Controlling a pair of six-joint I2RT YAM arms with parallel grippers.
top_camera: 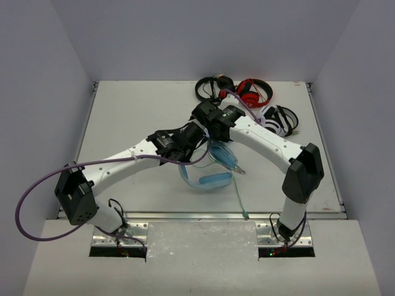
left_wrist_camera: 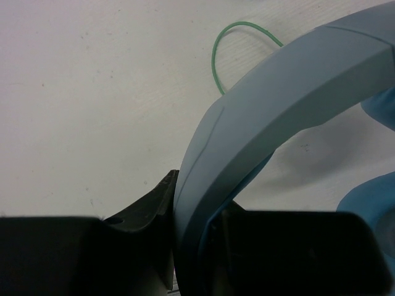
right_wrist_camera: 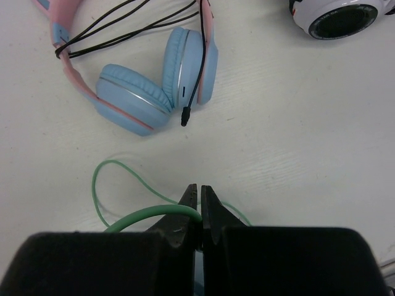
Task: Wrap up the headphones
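The light-blue headphones [top_camera: 213, 172] are held up over the table's middle, partly under both arms. Their pale-green cable [top_camera: 239, 196] trails toward the front edge. My left gripper [left_wrist_camera: 197, 209] is shut on the wide headband [left_wrist_camera: 278, 105]; a blue ear cushion [left_wrist_camera: 370, 197] shows at the right and a loop of cable [left_wrist_camera: 216, 55] lies behind. In the top view the left gripper [top_camera: 196, 137] sits just left of the headphones. My right gripper [right_wrist_camera: 199, 192] is shut on the green cable [right_wrist_camera: 148, 216], which loops on the table to the left. It shows in the top view [top_camera: 207, 117] above the headphones.
Pink-and-blue cat-ear headphones [right_wrist_camera: 154, 86] with a black cable lie just beyond the right gripper. White-and-black headphones [right_wrist_camera: 339, 18] sit at the far right. Red headphones [top_camera: 253, 92] and black ones [top_camera: 210, 86] lie at the table's back edge.
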